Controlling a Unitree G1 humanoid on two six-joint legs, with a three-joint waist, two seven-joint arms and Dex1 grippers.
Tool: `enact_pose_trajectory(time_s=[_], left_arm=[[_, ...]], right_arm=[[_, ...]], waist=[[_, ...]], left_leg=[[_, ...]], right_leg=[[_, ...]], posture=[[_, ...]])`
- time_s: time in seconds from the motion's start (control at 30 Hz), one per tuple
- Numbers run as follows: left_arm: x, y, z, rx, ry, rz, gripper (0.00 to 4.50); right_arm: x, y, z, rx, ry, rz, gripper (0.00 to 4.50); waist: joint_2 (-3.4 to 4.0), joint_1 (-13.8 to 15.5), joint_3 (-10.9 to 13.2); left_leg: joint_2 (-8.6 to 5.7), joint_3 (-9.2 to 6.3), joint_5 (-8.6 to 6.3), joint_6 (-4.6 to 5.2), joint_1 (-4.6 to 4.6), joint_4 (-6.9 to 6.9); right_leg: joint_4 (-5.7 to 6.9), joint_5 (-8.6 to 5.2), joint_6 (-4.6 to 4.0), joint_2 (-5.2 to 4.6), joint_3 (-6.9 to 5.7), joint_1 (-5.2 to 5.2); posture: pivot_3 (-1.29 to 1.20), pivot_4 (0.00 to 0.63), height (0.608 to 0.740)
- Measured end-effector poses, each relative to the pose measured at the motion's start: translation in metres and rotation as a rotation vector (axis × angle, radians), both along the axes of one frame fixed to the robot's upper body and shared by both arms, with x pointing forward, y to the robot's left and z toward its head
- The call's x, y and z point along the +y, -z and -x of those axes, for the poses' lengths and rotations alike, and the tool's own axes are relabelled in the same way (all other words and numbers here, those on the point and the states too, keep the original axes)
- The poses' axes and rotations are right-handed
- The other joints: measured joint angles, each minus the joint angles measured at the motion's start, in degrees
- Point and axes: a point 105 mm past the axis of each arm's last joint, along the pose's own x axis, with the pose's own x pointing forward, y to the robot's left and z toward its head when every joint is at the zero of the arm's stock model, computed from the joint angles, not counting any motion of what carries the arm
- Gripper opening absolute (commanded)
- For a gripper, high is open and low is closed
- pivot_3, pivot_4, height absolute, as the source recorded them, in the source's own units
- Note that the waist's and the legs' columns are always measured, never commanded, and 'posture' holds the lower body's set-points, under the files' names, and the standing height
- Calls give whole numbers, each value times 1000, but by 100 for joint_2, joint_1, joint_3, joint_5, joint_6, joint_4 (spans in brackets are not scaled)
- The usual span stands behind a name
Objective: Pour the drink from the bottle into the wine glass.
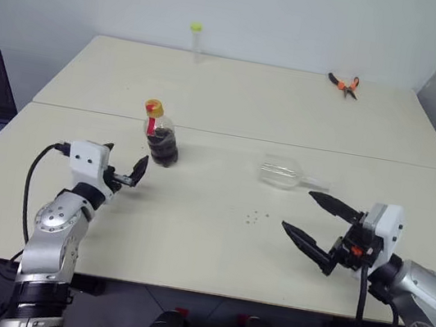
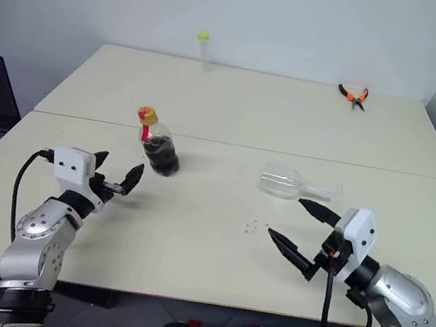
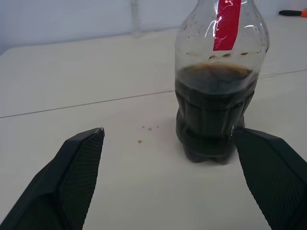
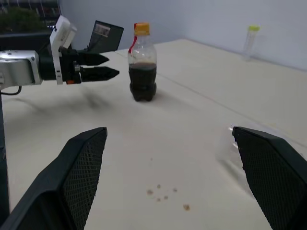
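hands [image 1: 135, 174] [image 1: 309, 215] level, fingers apart

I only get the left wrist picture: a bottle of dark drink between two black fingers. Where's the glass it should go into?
Observer: The wine glass lies on its side, off to the bottle's right, near the right gripper.
Operator: Is that gripper holding it?
Observer: No, it stands open and apart from the glass.
Operator: Is the bottle capped?
Observer: Yes, a yellow cap sits on top.
Operator: Anything else around?
Observer: Orange-handled pliers lie at the table's far side.
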Motion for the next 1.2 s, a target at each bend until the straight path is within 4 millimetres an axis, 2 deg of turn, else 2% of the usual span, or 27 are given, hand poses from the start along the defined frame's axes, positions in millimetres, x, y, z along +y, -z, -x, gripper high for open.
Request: enact_pose_trajectory(time_s=[0.23,0.47,0.67,1.1,1.2], left_arm=[[-14,14,-17,56,47,5,4492],[-19,3,-40,7,93,15,4492],[-30,11,-52,48,183,3,4492],[-42,4,-76,33,235,-1,4492],[-44,3,-77,25,250,5,3897]], right_arm=[[15,-1,-8,1,-42,-30,4500],[24,-4,-8,-3,-84,-31,4500],[30,-4,-6,-1,-123,-26,4500],[37,-11,-8,-18,-148,-27,4500],[38,-13,-9,-25,-149,-29,4500]], waist=[[-1,-1,1],[-2,-1,1],[-2,-4,1],[-4,-6,2],[-4,-7,2]], left_leg=[[-2,-2,0,0,-3,2],[-3,-4,0,0,-3,2],[-4,-6,0,0,-4,3],[-5,-7,0,0,-6,4],[-5,-9,0,0,-6,5]], right_leg=[[-1,0,0,-2,-2,-1],[1,1,0,-1,-3,-2],[3,1,0,-1,-5,-3],[4,1,0,-1,-7,-5],[6,1,0,-1,-7,-5]], posture=[[0,150,740],[0,150,740],[0,150,740],[0,150,740],[0,150,740]])
